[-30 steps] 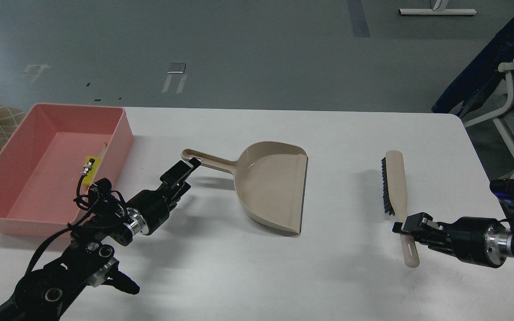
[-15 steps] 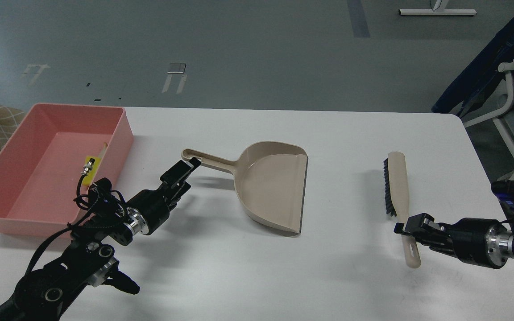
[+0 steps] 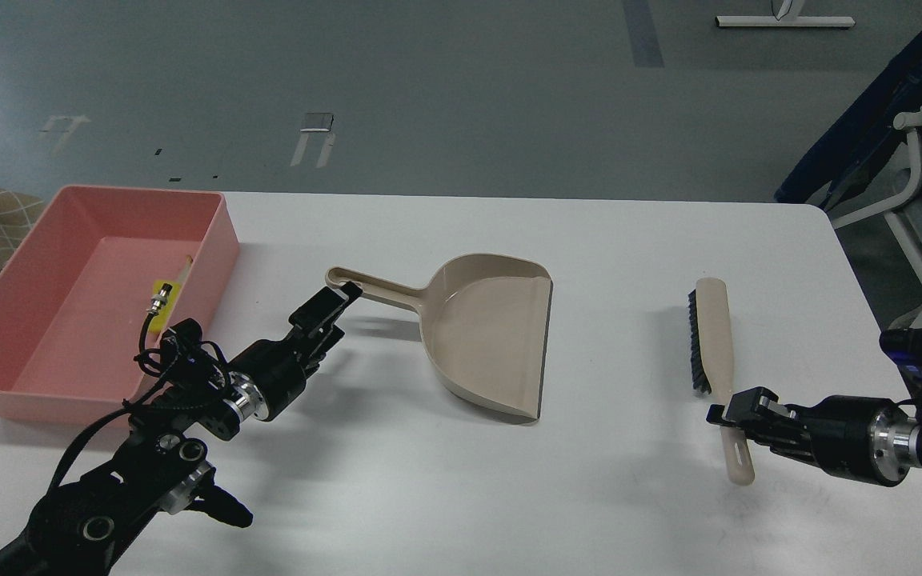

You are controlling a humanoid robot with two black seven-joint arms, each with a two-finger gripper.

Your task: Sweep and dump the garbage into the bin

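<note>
The pink bin (image 3: 21, 320) stands at the table's left edge. The garbage lies inside it by the right wall: the yellow sponge piece (image 3: 161, 290) and the whitish stick (image 3: 186, 268). The beige dustpan (image 3: 493, 336) lies flat at mid table, handle pointing left. My left gripper (image 3: 341, 302) has its fingertips at the near side of the handle's end; whether it grips the handle is unclear. My right gripper (image 3: 723, 416) is shut on the handle of the beige black-bristled brush (image 3: 713, 336), at right.
The white table's right edge (image 3: 853, 264) lies beyond the brush, with a chair frame (image 3: 909, 208) past it. Bare tabletop stretches between dustpan and brush and along the front. A cable plug (image 3: 158, 302) sticks up from my left arm in front of the bin.
My right gripper has drawn slightly toward the near edge and the brush has shifted with it. The left arm, dustpan, bin and garbage have not moved.
</note>
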